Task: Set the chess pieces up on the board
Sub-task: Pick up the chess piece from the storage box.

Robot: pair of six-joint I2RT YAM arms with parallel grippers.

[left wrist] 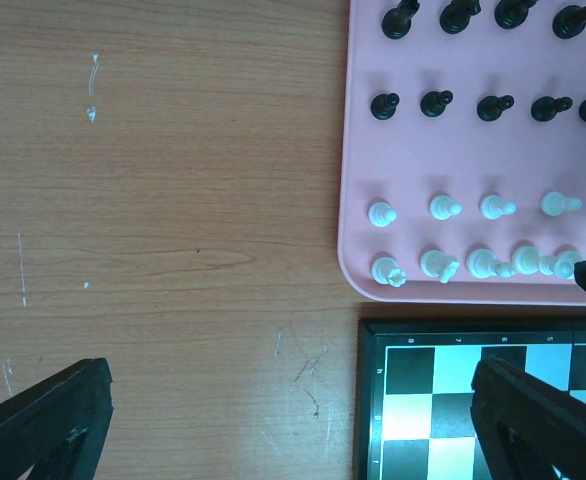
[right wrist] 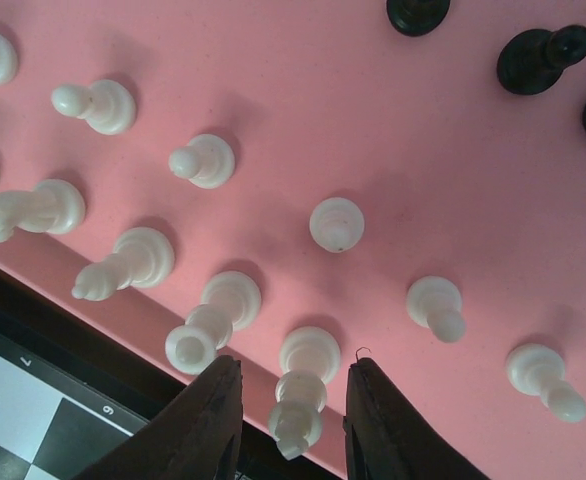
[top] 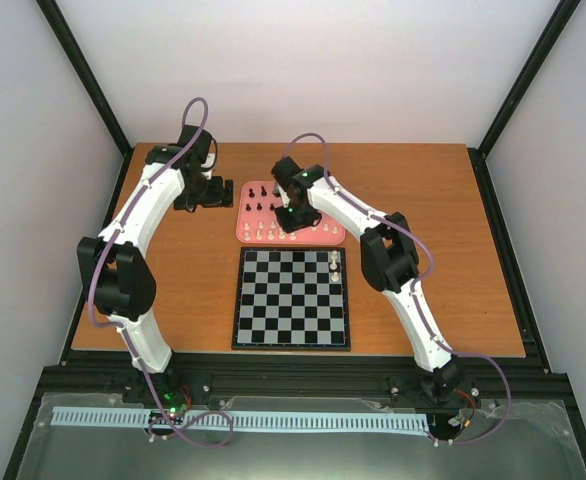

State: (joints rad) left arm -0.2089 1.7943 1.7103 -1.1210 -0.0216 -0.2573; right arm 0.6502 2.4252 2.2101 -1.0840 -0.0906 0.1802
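Note:
The board (top: 292, 299) lies mid-table with three cream pieces (top: 334, 262) on its far right squares. Behind it the pink tray (top: 243, 226) holds rows of black pieces (left wrist: 439, 103) and cream-white pieces (left wrist: 441, 208). My right gripper (right wrist: 291, 400) is closing over the tray's near row, its fingers either side of a tall cream piece (right wrist: 303, 385), not touching it. My left gripper (left wrist: 293, 420) is open and empty above bare table left of the board's corner (left wrist: 373, 400).
The left arm (top: 138, 230) arches along the table's left side. The right arm (top: 383, 250) crosses above the tray's right edge. Wooden table (top: 423, 200) lies right of the tray. Black frame posts stand at the table's corners.

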